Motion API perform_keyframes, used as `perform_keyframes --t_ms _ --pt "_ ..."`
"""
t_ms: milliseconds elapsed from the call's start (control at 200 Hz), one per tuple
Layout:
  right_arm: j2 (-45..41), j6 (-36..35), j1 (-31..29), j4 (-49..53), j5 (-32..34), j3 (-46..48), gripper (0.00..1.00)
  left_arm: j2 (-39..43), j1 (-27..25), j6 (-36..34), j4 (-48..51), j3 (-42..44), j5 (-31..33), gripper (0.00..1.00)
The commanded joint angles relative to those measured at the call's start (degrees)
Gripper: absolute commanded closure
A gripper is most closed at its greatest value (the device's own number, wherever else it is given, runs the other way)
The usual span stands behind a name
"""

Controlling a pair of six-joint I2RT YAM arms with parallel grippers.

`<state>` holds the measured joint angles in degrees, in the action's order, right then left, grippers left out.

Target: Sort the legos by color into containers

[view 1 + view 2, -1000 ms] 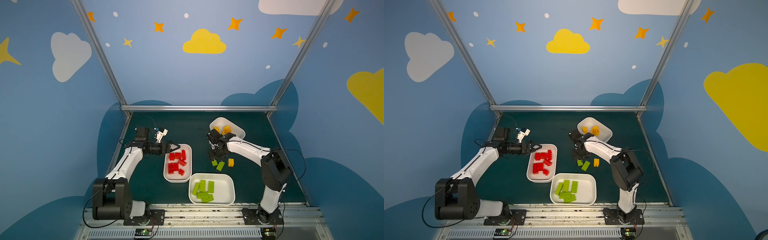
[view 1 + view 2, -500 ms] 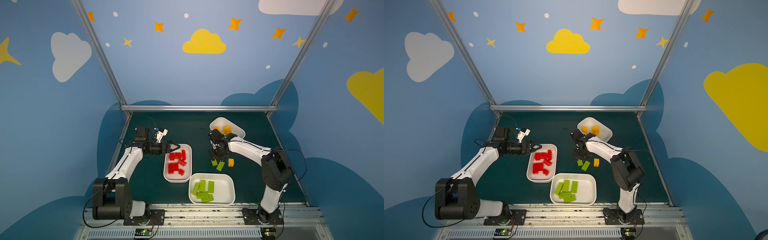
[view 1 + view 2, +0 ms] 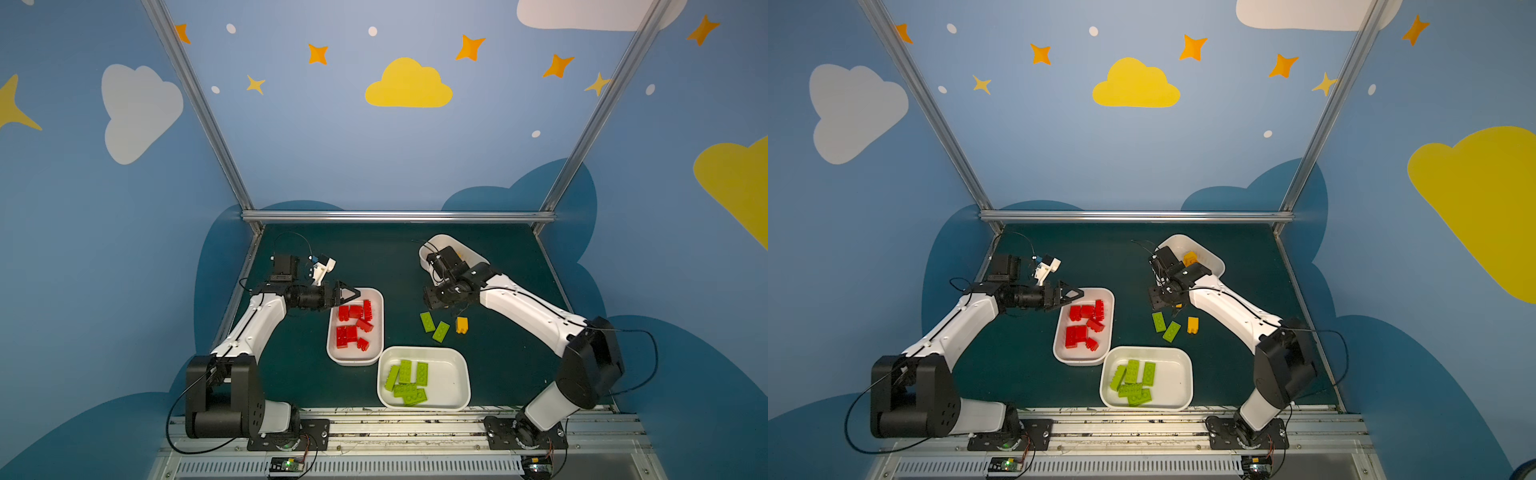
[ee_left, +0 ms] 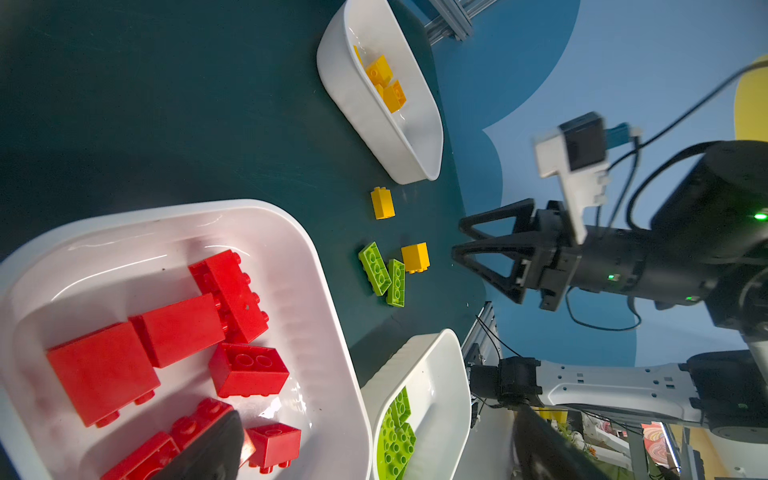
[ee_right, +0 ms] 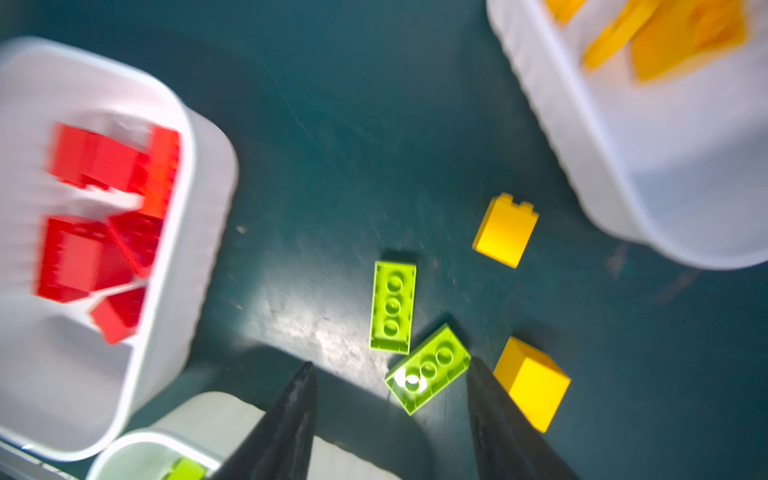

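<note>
Yellow lego [image 4: 382, 203], masked from above by right gripper [image 4: 457, 239], shows in wrist views.

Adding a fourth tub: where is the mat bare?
Bare: far mat between left gripper and the yellow-brick tub; near-left corner beside the red-brick tub. Crowded: between the tubs, where green bricks and yellow bricks lie by the right gripper.

Bright even light; motion-blurred right wrist view.

Blue walls [image 3: 374, 166] with painted clouds [image 3: 408, 85] and stars [image 3: 318, 54], dark green tabletop [image 3: 374, 257]
</note>
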<state>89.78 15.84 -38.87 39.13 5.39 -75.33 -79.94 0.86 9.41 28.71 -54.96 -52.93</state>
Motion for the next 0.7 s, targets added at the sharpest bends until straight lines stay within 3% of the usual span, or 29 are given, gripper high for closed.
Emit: perform_keyframes --t_ms 0,205,355,556,691 --pt "-4.25 -3.69 0.76 -6.32 0.18 3.69 0.11 -0.56 0.15 -0.63 0.83 -1.33 -0.33 0.0" --pt "-11.01 -7.98 1.52 -19.1 -0.88 12.16 0.11 -0.59 0.17 -0.8 1.35 -1.8 -0.1 0.0" --pt "-13.12 -5.21 1.83 -24.45 -0.17 17.74 0.1 -0.65 0.19 -0.63 1.44 -2.07 -0.01 0.01" --pt "-7.69 -1.56 1.87 -20.11 -6.25 18.29 0.13 -0.87 0.15 -0.77 1.35 -1.99 -0.15 0.01" --pt "0.96 7.89 1.46 -6.15 -5.03 10.71 0.19 -1.05 0.16 -1.06 1.4 -1.83 -0.22 0.01"
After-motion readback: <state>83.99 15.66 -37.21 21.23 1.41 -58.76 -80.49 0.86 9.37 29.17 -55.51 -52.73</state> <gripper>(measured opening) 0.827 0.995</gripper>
